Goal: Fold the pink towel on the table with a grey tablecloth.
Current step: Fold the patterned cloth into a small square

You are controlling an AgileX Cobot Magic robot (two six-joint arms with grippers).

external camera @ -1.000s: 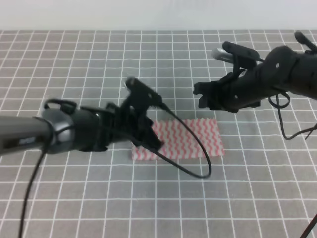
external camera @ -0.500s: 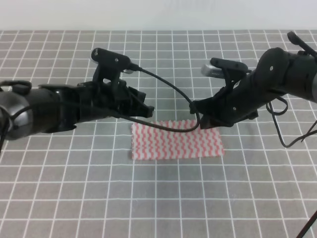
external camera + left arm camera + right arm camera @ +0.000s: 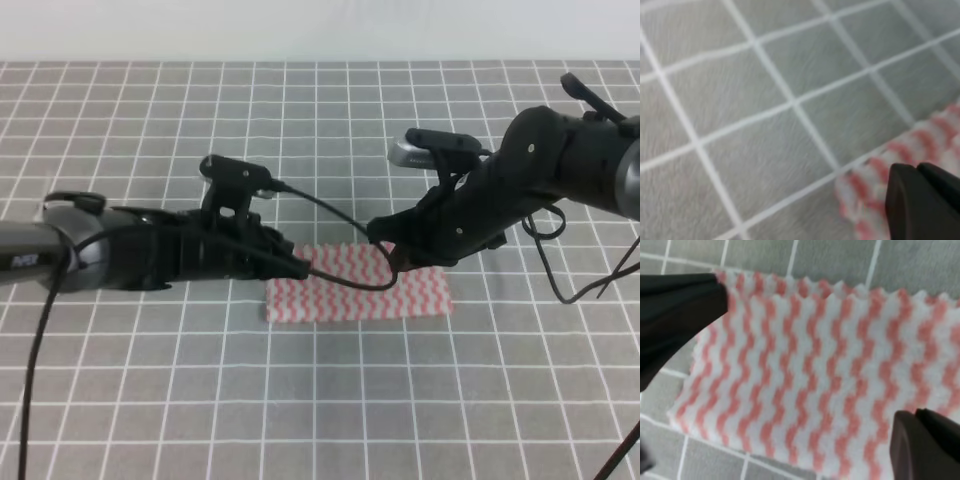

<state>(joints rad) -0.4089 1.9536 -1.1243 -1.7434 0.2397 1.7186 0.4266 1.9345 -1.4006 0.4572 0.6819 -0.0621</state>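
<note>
A: Item one: the pink towel (image 3: 358, 284). Position?

B: Flat on the tabletop (image 3: 300, 400) (grey cloth, white square grid), near the middle, well clear of every edge. Long sides run left to right in the high view. Zigzag pink-and-white stripes, pinked edges.

A: Item two: the left gripper (image 3: 296, 268)?

B: Low over the towel's far-left corner. In the left wrist view only one dark tip shows, near that corner; the other is out of view, the jaws wide open.

A: Item three: the right gripper (image 3: 392, 258)?

B: Over the far edge of the towel, right of its centre. Jaws: cannot tell (the arm's body hides them from above, and the right wrist view over the striped cloth does not settle it).

A: Anything else?

B: A black cable (image 3: 335, 214) arcs from the left arm across the towel's far edge
</note>
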